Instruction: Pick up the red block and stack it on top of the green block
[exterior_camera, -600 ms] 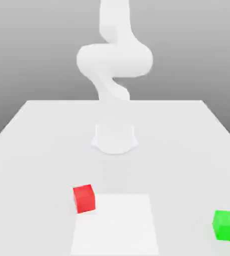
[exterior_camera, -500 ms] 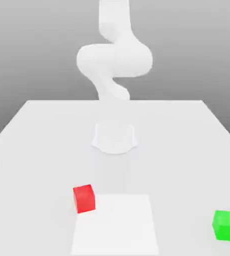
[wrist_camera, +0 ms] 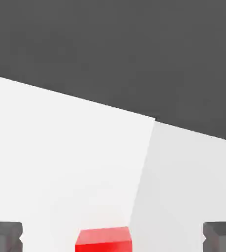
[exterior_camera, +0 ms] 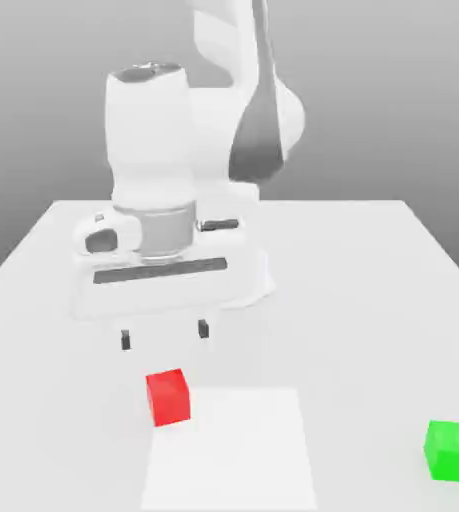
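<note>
Hanging above the tabletop [exterior_camera: 373, 270] in the exterior view, the white arm ends in a claw [exterior_camera: 163, 335] pointing straight down, two short dark fingertips [exterior_camera: 125, 341] well apart, released, nothing between them. The claw floats clear of the surface, not touching anything. The red block [exterior_camera: 168, 396] sits on the tabletop just past the claw tips, at about 6 o'clock from them, not touched. It rests right at the 10 o'clock corner of a brighter white square patch [exterior_camera: 233, 450] marked on the tabletop, overlapping that corner slightly. The green block [exterior_camera: 452, 451] lies flat on the tabletop well apart from the red one, at about 4 o'clock from it, near the exterior view's right edge, off the patch. Both blocks stand flat, not stacked. Plain grey backdrop behind the tabletop's far edge.

Hand view: the red block [wrist_camera: 104, 240] shows between the two dark fingertips [wrist_camera: 4, 236], with wide open gaps on both sides, no contact. Claw [wrist_camera: 113, 237] is spread, empty. The block sits on the brighter patch [wrist_camera: 60, 162] near its edge, where it meets the slightly greyer tabletop [wrist_camera: 193, 177]. Dark grey background beyond the tabletop's edge.
</note>
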You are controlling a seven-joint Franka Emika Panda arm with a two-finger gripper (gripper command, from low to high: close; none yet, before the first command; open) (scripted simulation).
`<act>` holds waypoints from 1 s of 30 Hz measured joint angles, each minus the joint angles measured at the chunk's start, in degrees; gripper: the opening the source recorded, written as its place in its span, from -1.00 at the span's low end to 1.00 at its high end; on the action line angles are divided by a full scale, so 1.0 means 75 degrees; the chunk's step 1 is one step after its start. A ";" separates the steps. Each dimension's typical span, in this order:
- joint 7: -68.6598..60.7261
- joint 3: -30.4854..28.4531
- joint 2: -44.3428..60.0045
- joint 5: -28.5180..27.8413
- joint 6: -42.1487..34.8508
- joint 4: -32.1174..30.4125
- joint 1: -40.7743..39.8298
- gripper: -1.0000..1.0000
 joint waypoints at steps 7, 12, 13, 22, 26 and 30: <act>-0.1037 0.0525 0.1427 0.1225 0.1144 0.0090 -0.0255 0.00; -0.1494 0.1299 0.2137 0.1870 0.1734 0.0174 -0.0863 -1.00; -0.1492 0.1299 0.2137 0.1869 0.1732 0.0174 -0.0863 -1.00; -0.0981 0.0773 0.1465 0.1149 0.1176 0.0093 -0.0524 -1.00; -0.0412 0.0545 0.0710 0.0363 0.0555 -0.0024 -0.0511 -1.00; -0.0240 0.0713 0.0220 -0.0075 -0.0027 0.0049 -0.0384 -1.00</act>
